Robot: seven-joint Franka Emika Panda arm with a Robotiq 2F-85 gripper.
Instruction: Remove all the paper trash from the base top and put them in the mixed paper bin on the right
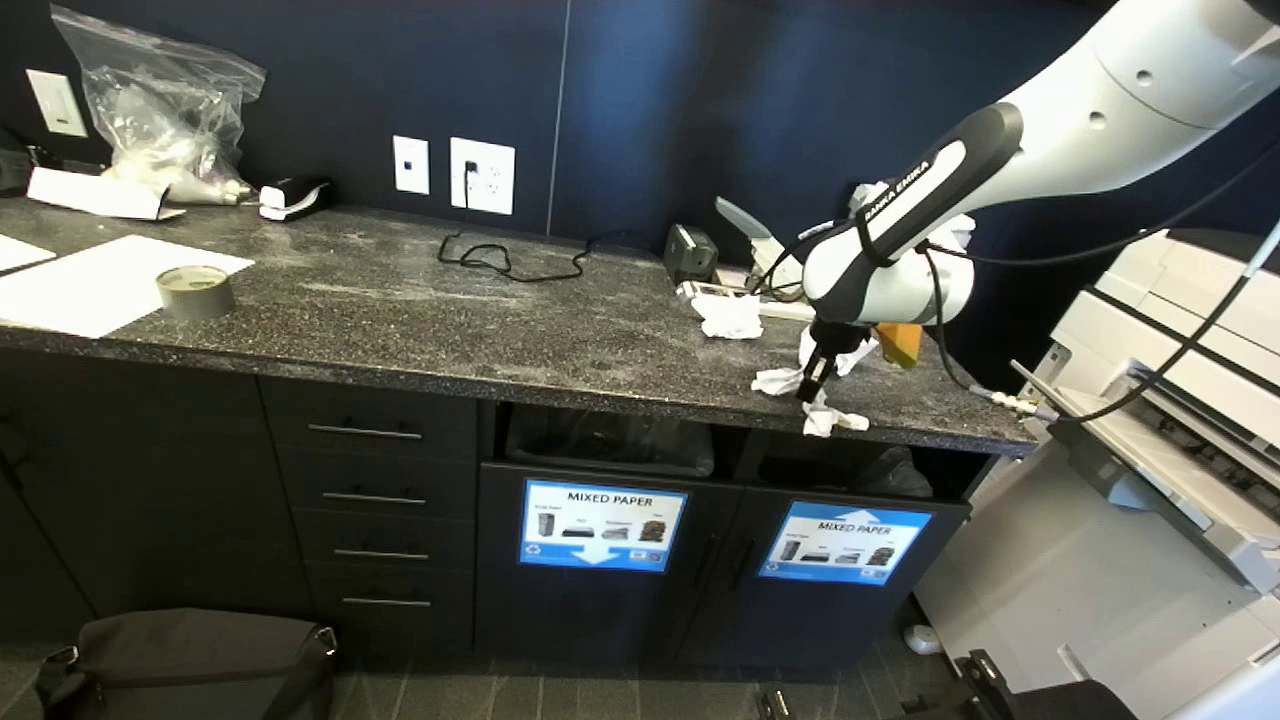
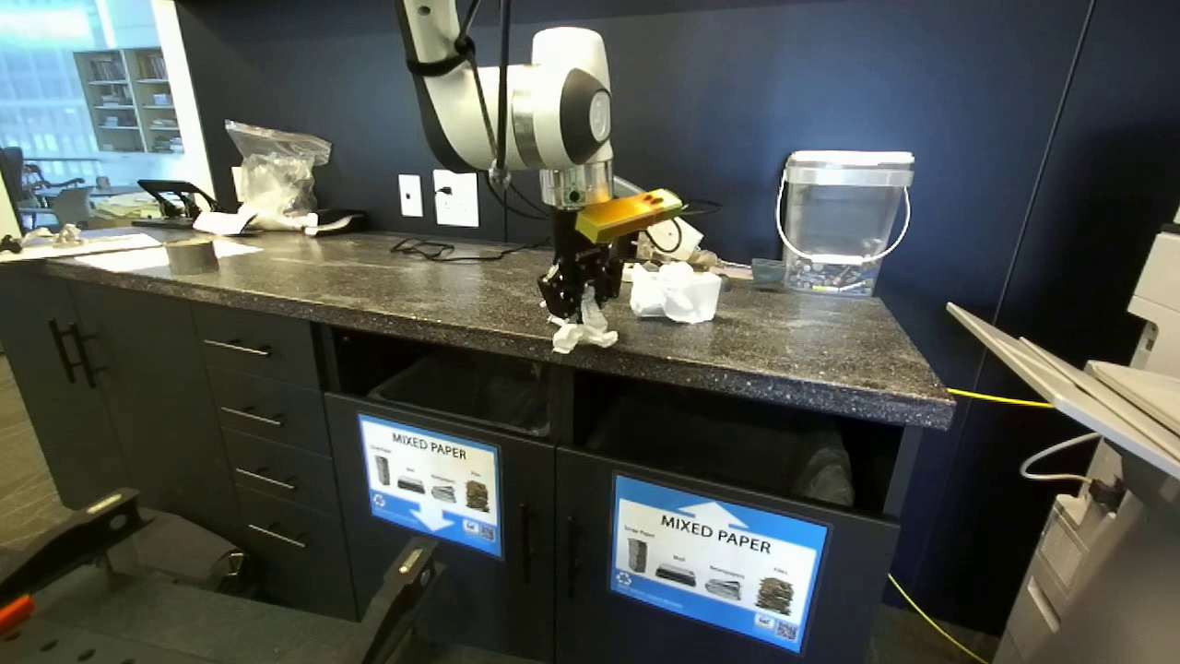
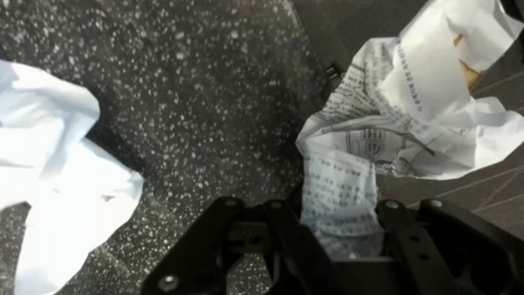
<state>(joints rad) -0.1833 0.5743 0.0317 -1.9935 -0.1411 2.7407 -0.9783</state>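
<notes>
My gripper (image 1: 815,375) is at the counter's front edge and shut on a crumpled printed paper. In the wrist view this paper (image 3: 405,119) sticks up between the fingers (image 3: 344,213) and reaches past the edge, over the floor. The held paper also shows in an exterior view (image 2: 585,334). More crumpled white paper (image 2: 678,293) lies on the counter beside the gripper, and a piece lies left in the wrist view (image 3: 53,176). In an exterior view there are pieces near the device (image 1: 730,315) and beside the gripper (image 1: 778,380). The right mixed paper bin (image 2: 830,470) stands open below the counter.
A left mixed paper bin (image 2: 470,397) sits beside the right one. A clear bucket (image 2: 843,226) stands at the back right. A grey tape roll (image 1: 195,292), flat sheets (image 1: 110,275) and a plastic bag (image 1: 165,130) lie at the left. A printer (image 1: 1150,400) stands right of the counter.
</notes>
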